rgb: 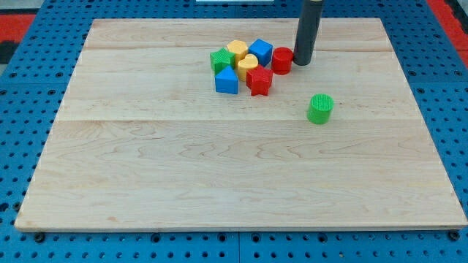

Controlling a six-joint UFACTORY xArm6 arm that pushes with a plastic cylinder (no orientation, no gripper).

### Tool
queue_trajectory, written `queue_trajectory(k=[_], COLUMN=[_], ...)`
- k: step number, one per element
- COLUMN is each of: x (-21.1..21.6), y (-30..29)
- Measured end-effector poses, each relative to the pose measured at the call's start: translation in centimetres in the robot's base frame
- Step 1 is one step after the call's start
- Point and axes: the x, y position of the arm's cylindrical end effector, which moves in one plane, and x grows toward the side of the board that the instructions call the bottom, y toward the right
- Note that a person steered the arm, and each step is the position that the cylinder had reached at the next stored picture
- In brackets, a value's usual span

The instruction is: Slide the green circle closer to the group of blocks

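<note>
The green circle [320,108] stands alone on the wooden board, right of centre. The group of blocks sits up and to its left: a green block [221,59], a yellow block [236,50], a blue block [260,51], a red cylinder [282,60], a yellow heart-like block [247,67], a blue block with a peaked top [227,80] and a red star [259,80]. My tip [302,63] rests just right of the red cylinder, touching or nearly touching it, above and slightly left of the green circle.
The wooden board [146,183] lies on a blue pegboard surface [29,88] that surrounds it on all sides. The dark rod comes down from the view's top.
</note>
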Motion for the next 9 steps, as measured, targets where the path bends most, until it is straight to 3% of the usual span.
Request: queue_trajectory(k=[2, 5, 7, 9], x=[0.3, 9.5, 15.8, 14.4], y=[0.0, 6.1, 3.9, 0.5])
